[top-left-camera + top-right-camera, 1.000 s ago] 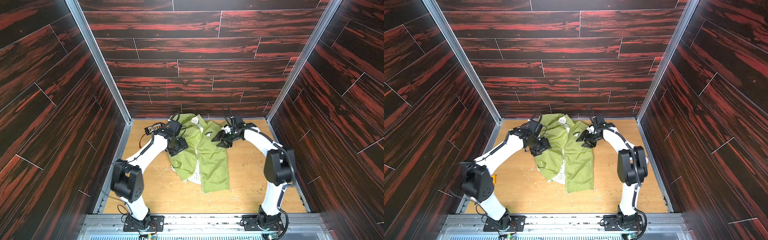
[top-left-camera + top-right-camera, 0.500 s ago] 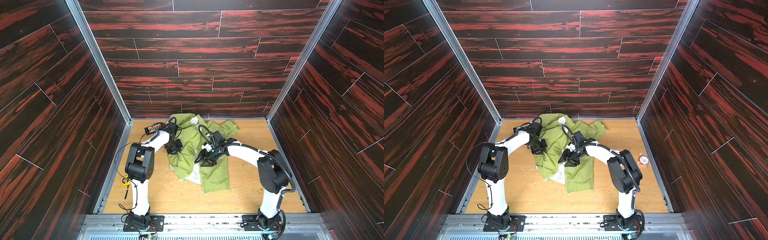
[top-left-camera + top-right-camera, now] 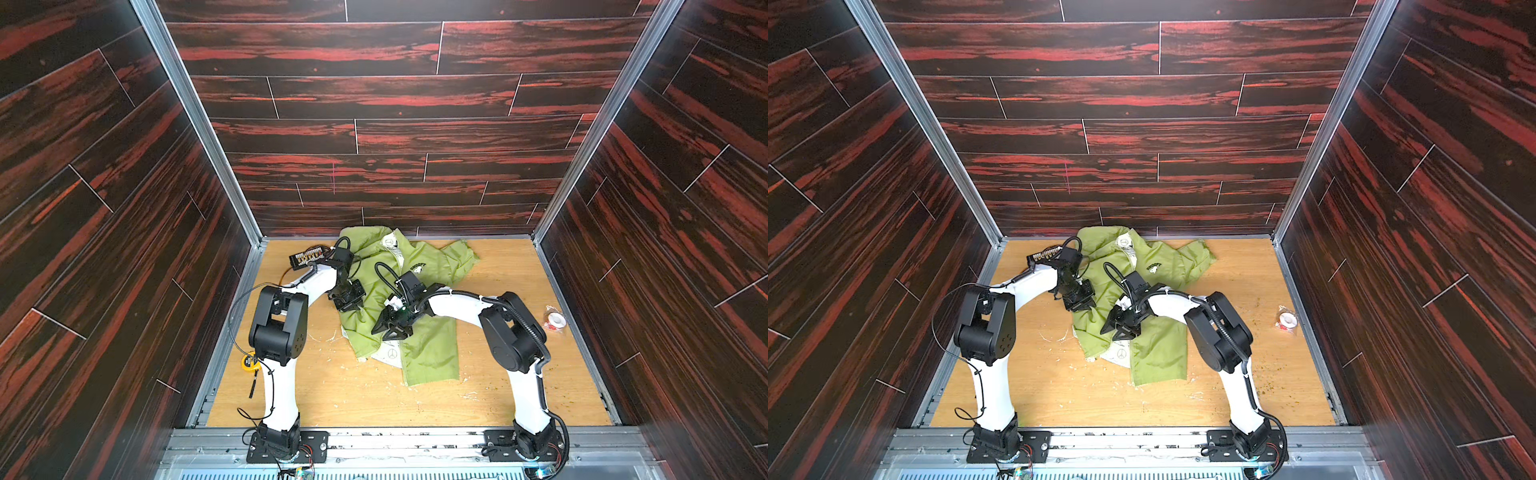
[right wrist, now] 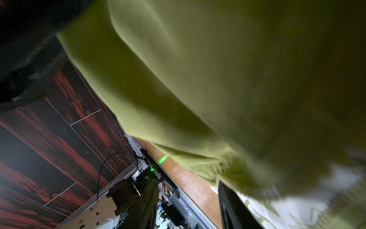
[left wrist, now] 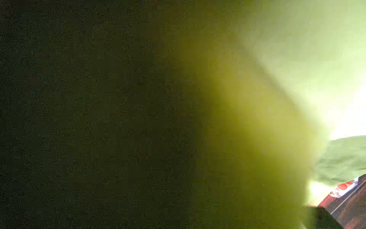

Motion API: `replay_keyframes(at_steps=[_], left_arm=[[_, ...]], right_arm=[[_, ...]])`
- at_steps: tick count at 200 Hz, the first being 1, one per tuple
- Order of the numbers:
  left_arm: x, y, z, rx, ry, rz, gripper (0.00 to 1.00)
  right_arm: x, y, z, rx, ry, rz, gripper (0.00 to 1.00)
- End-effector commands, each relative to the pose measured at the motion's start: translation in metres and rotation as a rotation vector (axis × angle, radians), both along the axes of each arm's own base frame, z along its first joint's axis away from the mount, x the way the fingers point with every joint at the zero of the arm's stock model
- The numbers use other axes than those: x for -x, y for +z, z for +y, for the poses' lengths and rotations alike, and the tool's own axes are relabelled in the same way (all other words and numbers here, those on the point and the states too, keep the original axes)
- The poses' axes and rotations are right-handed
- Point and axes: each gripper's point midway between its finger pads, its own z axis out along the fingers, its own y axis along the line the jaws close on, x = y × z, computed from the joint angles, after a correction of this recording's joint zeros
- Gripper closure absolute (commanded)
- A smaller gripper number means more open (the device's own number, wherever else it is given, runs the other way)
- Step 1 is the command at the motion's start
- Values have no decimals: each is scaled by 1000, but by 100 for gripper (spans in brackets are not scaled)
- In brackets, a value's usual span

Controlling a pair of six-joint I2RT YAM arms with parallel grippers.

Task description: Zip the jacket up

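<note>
At left edge of wooden table (image 3: 519, 399): small yellow round item (image 3: 249, 360). Next, left gripper (image 3: 348, 299) pressed onto left edge of jacket (image 3: 432, 353); wrist view smothered in green cloth, so cannot tell whether clenched. Crumpled jacket lies mid-table, top against back wall, hem toward front. Over its middle, right gripper (image 3: 392, 332), fingers (image 4: 147, 200) spread apart, released. Bare wood open at front and right; tape roll (image 3: 555, 321) beside right rail.
</note>
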Motion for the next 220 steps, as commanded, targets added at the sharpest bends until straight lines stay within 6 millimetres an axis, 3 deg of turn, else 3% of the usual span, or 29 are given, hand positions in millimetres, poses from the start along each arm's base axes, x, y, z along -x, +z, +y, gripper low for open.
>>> replay_keyframes(at_steps=[1, 65, 102, 106, 125, 162, 220], left_arm=[[7, 14, 2, 30, 12, -8, 86], [4, 12, 8, 78, 75, -20, 88], [5, 13, 10, 85, 127, -15, 89], [-2, 15, 9, 92, 133, -45, 90], [-3, 17, 11, 93, 169, -44, 95], [-2, 33, 14, 96, 213, -80, 99], [-1, 53, 12, 108, 206, -118, 99]], right_arm=[[3, -33, -5, 84, -46, 54, 55], [17, -55, -12, 195, -105, 41, 67], [21, -50, -11, 183, -55, 36, 86], [21, -49, -12, 187, -46, 30, 89], [26, -41, -21, 198, -25, 9, 100], [23, -13, -48, 184, -64, -56, 100], [2, 40, -95, 146, -142, -151, 100]])
